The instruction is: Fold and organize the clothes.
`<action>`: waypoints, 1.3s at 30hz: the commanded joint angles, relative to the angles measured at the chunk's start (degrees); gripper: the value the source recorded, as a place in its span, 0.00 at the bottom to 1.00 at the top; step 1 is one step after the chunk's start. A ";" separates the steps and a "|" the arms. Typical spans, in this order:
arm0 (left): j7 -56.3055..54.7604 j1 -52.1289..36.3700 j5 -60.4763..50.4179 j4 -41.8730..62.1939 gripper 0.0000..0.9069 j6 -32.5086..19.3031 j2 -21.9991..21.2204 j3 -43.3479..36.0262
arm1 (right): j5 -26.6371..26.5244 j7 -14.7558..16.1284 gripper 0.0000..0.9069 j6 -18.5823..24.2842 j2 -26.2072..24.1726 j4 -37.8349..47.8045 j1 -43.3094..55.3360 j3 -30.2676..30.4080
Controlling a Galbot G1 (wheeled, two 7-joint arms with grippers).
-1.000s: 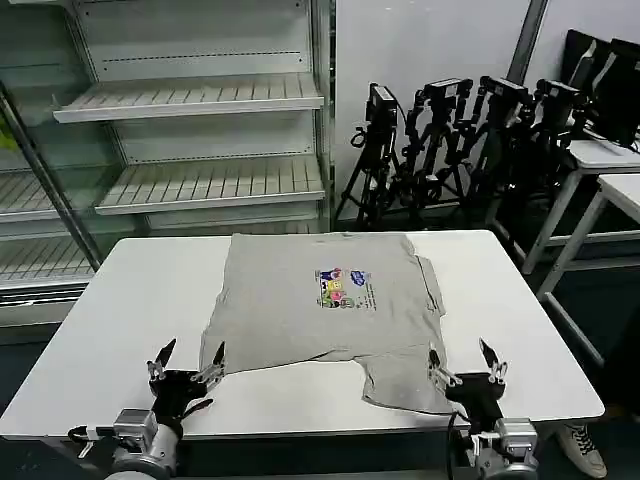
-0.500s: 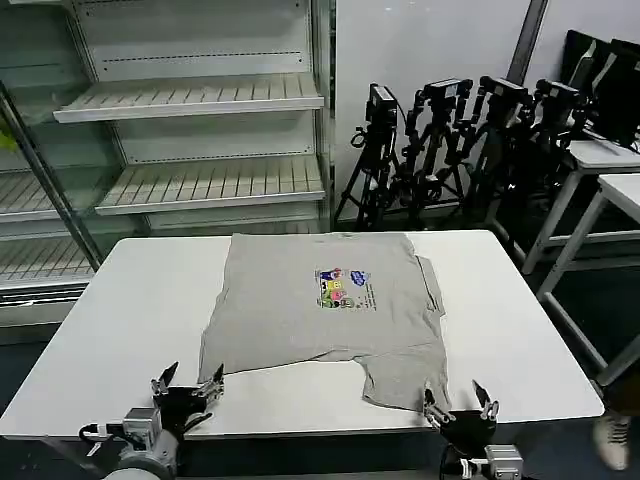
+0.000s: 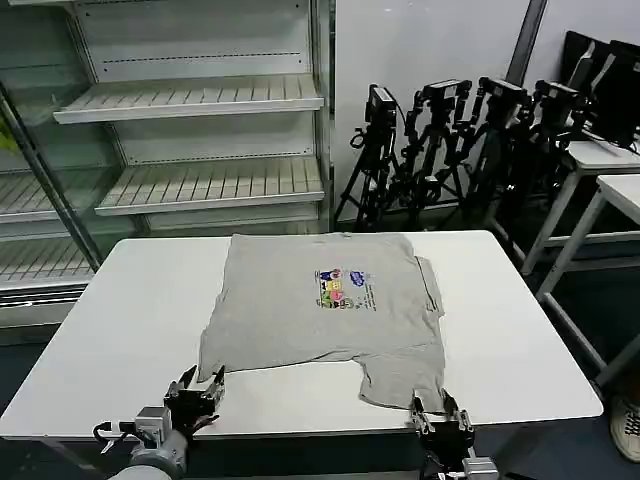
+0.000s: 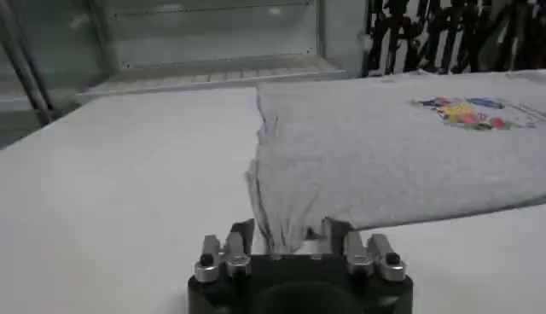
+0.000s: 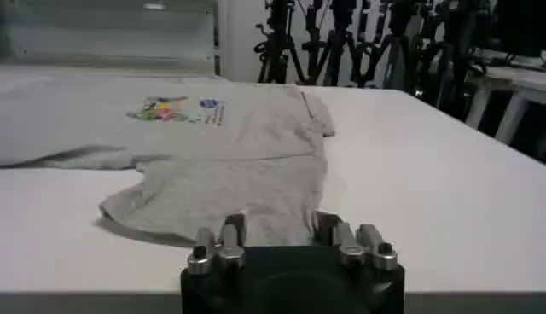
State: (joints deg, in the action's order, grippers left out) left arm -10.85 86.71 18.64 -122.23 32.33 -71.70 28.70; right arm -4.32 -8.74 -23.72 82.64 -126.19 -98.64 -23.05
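Observation:
The clothes, one light grey T-shirt with a small multicoloured chest print, lie spread on the white table, with one sleeve folded in at the right. My left gripper sits low at the table's near edge, at the shirt's near left hem corner. In the left wrist view that corner bunches between the fingers of the gripper, which stand a little apart. My right gripper is at the near right hem. The flat hem lies between the parted fingers of that gripper.
Empty white shelving stands behind the table. Black camera tripods cluster at the back right, beside another white table. Bare tabletop lies on both sides of the shirt.
Both grippers have dropped lower towards the table's near edge and in to the shirt's hem. Their fingers have narrowed. The shirt has hardly moved.

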 commanded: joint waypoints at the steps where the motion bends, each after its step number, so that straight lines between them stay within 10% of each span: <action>1: -0.03 0.35 1.31 -0.55 0.02 0.67 -0.09 0.20 | -0.98 0.08 0.00 -0.10 0.71 -0.07 -0.75 1.50; 27: -0.13 14.24 1.30 -22.43 0.02 0.77 -1.12 9.89 | -4.70 0.08 0.00 2.67 -5.28 -21.52 -13.91 -5.63; 39: 0.04 9.56 1.21 -19.89 0.02 0.42 4.01 8.82 | -13.74 -2.14 0.00 1.87 -8.27 -19.06 0.39 -10.69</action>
State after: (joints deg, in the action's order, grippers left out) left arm -10.79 97.44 20.05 -141.17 33.09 -71.07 36.69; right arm -13.27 -10.22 -21.72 76.26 -144.34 -104.73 -31.02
